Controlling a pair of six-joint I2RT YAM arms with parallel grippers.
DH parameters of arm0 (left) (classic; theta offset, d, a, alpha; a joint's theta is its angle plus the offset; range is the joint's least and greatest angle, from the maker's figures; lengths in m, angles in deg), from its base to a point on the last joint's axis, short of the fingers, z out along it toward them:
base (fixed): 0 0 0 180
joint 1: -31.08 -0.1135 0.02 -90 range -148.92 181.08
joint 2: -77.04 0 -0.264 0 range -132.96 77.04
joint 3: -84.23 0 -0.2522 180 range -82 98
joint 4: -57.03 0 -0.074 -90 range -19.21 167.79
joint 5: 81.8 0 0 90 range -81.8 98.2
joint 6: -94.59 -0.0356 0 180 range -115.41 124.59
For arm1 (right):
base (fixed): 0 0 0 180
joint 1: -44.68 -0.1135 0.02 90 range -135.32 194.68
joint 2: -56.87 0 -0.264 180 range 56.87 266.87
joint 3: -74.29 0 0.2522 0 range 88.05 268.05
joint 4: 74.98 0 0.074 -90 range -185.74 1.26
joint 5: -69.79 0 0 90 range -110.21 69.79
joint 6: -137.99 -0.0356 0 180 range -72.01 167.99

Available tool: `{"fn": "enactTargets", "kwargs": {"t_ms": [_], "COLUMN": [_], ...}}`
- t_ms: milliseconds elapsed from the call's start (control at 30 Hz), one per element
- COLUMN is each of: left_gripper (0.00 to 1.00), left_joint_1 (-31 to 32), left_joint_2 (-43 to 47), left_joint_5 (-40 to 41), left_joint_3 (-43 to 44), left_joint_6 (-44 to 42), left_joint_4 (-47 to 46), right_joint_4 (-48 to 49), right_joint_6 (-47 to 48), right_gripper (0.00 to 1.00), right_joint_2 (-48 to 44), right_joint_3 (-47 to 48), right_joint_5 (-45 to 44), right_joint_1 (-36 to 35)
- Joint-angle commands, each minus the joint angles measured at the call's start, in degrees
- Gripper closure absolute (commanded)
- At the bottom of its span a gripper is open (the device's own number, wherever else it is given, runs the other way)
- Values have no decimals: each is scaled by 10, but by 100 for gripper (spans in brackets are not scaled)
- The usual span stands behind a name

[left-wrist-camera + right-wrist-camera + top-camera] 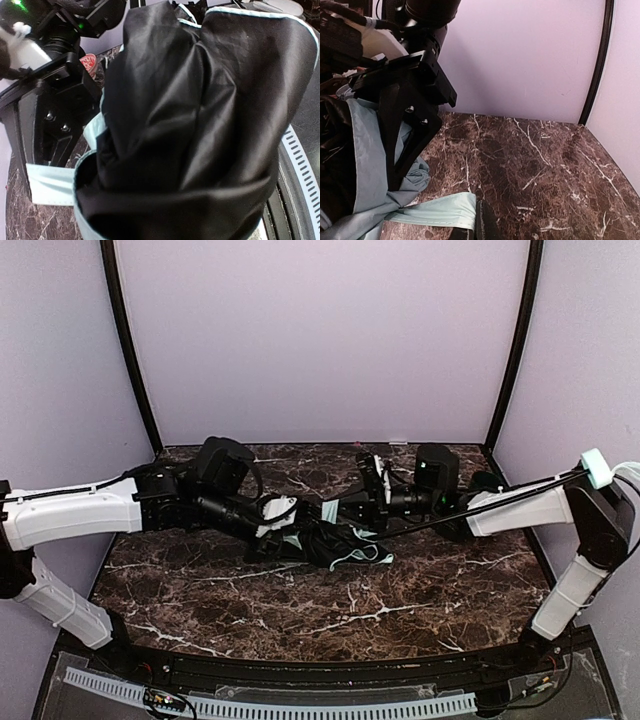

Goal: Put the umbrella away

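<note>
At the middle of the marble table (300, 615), the umbrella (335, 548) is seen as a crumpled heap of cloth, with the black lining mostly outward and mint edges showing. Its thin shaft (430, 521) is carried off to the right, across the right arm, and ends in the mint handle (596, 468), which is held up beside that arm's elbow, well clear of the heap. Both arms are stretched inward and low, and their grippers meet at the heap from opposite sides. The left gripper (283, 525) is set into the left end of the cloth. In its own wrist view its fingers are hidden by the bulging lining, which fills nearly the whole picture. In the right wrist view one of its fingers (405, 135) is seen pressed against gathered mint cloth, and the pair are taken to be partly apart and clamped on that bunch. The right gripper (348, 508) is placed just beside it, with its fingers together on a flat mint strip (440, 210) of the umbrella, which ends at their tips. A small red-and-white patterned thing (89, 61) is glimpsed on the table behind the right gripper, but what it is cannot be told.
</note>
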Motion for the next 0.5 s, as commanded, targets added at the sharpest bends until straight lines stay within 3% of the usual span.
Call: {"fn": "enactTargets", "kwargs": {"t_ms": [0, 133, 300, 467], "left_gripper": [100, 100, 100, 100], "left_joint_1": [59, 70, 69, 71], "left_joint_2": [-50, -24, 54, 51], "left_joint_5": [-34, -22, 53, 131], "left_joint_3": [-14, -33, -88, -108], "left_joint_6": [-72, -97, -11, -46], "left_joint_4": [231, 215, 24, 53], "right_joint_4": [-48, -43, -9, 58], "right_joint_6": [94, 120, 56, 27], "right_gripper": [100, 100, 100, 100], "right_joint_2": [-52, -70, -50, -49], "right_joint_3": [44, 27, 17, -13], "right_joint_5": [-89, -81, -48, -76], "right_joint_1": [29, 15, 14, 14]}}
